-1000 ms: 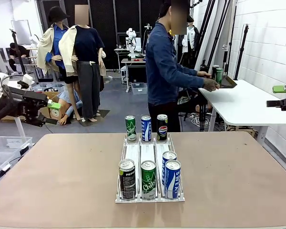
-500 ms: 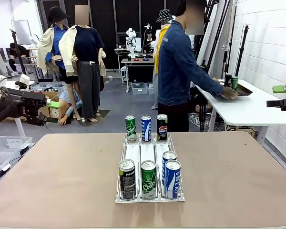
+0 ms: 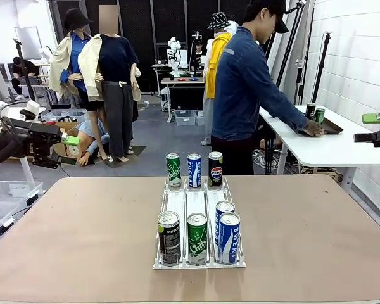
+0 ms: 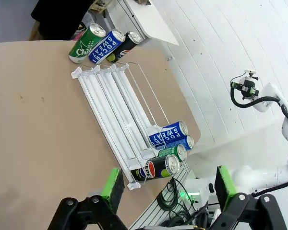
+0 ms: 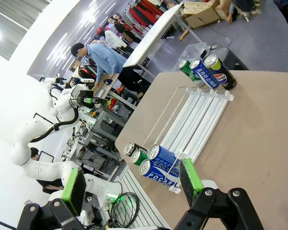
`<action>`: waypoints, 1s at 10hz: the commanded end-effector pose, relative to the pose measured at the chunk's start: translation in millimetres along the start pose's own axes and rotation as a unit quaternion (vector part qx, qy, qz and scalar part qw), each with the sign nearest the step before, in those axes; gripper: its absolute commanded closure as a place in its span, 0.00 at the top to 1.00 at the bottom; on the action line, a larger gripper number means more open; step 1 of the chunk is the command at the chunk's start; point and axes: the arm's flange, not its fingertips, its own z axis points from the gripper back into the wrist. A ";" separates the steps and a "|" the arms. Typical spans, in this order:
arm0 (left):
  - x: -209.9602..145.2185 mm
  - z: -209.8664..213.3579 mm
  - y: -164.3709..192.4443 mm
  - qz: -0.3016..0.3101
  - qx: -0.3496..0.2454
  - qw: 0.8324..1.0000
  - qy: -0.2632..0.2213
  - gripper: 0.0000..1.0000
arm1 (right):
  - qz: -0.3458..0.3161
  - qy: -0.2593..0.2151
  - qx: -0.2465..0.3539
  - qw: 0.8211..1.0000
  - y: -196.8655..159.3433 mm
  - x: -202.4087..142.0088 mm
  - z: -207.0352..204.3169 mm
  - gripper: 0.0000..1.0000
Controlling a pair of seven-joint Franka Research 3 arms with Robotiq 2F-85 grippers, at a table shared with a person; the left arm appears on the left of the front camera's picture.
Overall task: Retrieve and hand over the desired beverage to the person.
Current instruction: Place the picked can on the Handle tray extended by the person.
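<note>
Person (image 3: pixel 244 88) leaned right, beyond fingers (image 4: pixel 113 182).

The person (image 3: pixel 244 95) stepped right along the white side table (image 3: pixel 329 142) (turned away from the cans), sliding a dark tray (image 3: pixel 329 126) with two cans (image 3: pixel 315 113) farther right and leaning over it.
</note>
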 end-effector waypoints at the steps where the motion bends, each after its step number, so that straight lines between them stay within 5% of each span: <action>1: 0.6 1.1 -0.8 0.001 -0.005 1.000 -0.004 1.00 | 0.002 -0.003 0.006 1.000 0.4 0.6 -0.5 1.00; 10: 0.6 1.1 -0.8 0.001 -0.005 1.000 -0.004 1.00 | 0.002 -0.003 0.006 1.000 0.4 0.6 -0.5 1.00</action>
